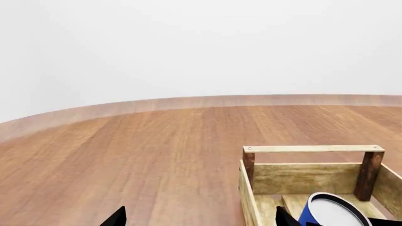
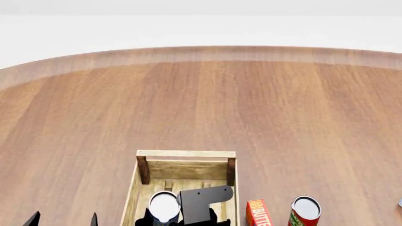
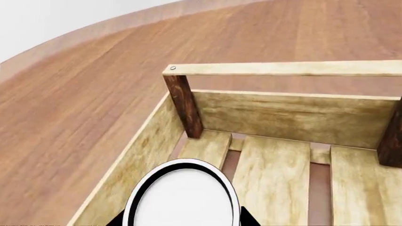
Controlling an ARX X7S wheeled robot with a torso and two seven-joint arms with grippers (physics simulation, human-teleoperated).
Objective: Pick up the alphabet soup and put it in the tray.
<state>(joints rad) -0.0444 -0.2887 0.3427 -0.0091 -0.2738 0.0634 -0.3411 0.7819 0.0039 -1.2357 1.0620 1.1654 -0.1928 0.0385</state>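
Tilted alphabet soup [image 3: 182, 197] sits gripped in the right pincer [image 2: 179, 217], inside the tray [image 3: 276, 113] at its left side, above the slats; left pincer [image 2: 63, 220] hangs open over the desk [image 2: 283, 117].

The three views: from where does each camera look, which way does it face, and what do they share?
Head view: high on the robot, facing forward and down at the tray, butter box and red can; right gripper and left gripper show.
Left wrist view: beside the tray, facing across the table; dark fingertips show.
Right wrist view: over the tray, facing into it; dark fingertips flank the alphabet soup.
Shared: all three show tray and soup.
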